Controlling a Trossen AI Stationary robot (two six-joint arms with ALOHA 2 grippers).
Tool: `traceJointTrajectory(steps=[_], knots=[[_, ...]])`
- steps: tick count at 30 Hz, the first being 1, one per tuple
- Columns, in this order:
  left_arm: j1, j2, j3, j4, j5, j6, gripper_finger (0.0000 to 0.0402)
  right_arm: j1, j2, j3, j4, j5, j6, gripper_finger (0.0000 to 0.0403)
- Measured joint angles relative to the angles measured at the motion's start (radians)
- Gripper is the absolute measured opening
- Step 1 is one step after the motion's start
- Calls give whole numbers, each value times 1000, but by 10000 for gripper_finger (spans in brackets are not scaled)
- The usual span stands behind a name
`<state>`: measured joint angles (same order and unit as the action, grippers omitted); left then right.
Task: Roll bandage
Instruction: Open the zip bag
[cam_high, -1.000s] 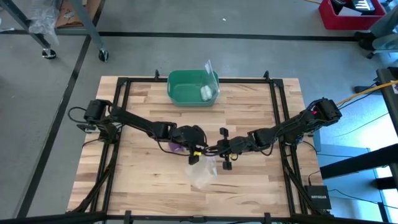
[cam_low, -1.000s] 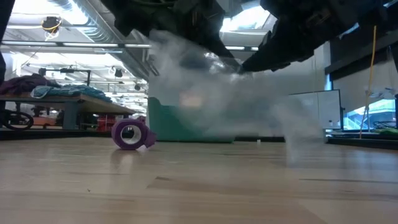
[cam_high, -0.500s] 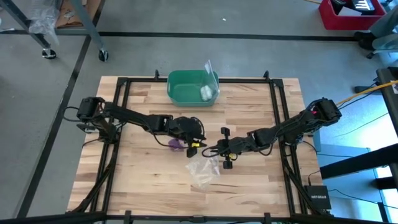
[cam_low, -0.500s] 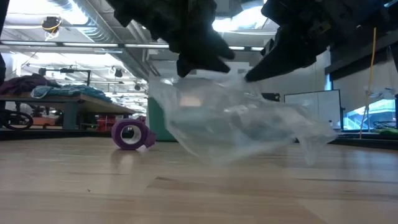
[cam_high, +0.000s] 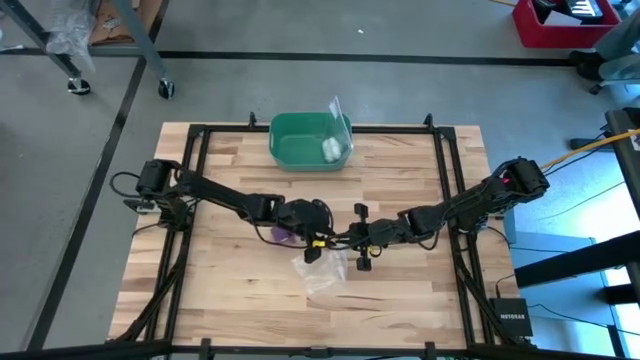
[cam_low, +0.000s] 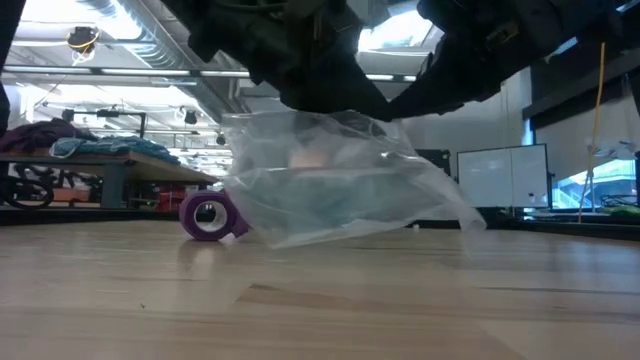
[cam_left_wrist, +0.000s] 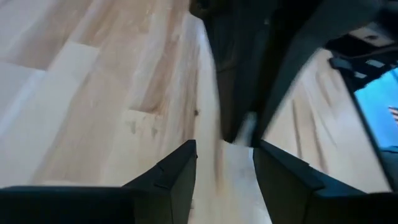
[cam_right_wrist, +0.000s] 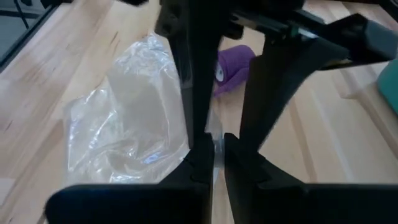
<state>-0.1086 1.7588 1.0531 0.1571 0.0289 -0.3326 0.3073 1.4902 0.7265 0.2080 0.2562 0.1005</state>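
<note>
A clear bag (cam_low: 340, 180) was pinched at its top edge by the shut right claw (cam_high: 340, 241), hung above the tabletop (cam_low: 320, 300). The left claw (cam_high: 312, 240), fingers apart, gripped nothing beside it. The bandage (cam_low: 210, 215), already rolled, lay behind; bagging seemed next, calling for the mouth to be opened.

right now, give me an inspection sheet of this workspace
surface: wooden table, bare planks at the front
job's things: purple bandage rolled, lying on the table
clutter: clear plastic bag lifted at mid-table; green bin at the far edge, white roll inside
grippers: right pincer shut on the bag's edge; left pincer open at the bag
cables: yellow cable off the table's right side
surroundings: red crate on the floor
</note>
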Motion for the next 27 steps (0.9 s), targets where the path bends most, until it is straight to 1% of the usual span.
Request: traceJointTrajectory(steps=[2, 4, 8, 9, 13, 16, 17, 20, 21, 25, 27], knots=[[0, 0, 0, -3, -6, 32, 138, 0, 0, 0, 6, -10, 0, 26], [-3, 0, 0, -10, -8, 69, 111, -1, 0, 0, 17, -4, 0, 26], [-8, 0, 0, -30, -10, 134, 27, 1, 0, 0, 59, 50, -2, 26], [-8, 0, 0, -32, -10, 148, 14, 0, 1, 0, 65, 53, -3, 28], [-8, 0, 0, -34, -10, 162, 9, 0, 1, 0, 72, 44, 4, 41], [-15, 0, 0, -33, -10, 185, 2, 0, 1, 0, 84, -35, 26, 52], [-17, -1, 0, -34, -10, 188, 3, 0, 1, 0, 99, -38, 21, 55], [-19, -2, 0, -35, -10, 199, 1, 0, -9, 0, 106, 14, 27, 58], [-22, -2, 0, -37, -10, 201, 1, 0, -15, 0, 101, 14, 30, 59], [-28, -3, 0, -35, -13, 205, 1, 0, -51, 0, 73, -31, 29, 60], [-30, -3, 0, -36, -13, 205, 1, 0, -95, 0, 6, -39, 45, 60]])
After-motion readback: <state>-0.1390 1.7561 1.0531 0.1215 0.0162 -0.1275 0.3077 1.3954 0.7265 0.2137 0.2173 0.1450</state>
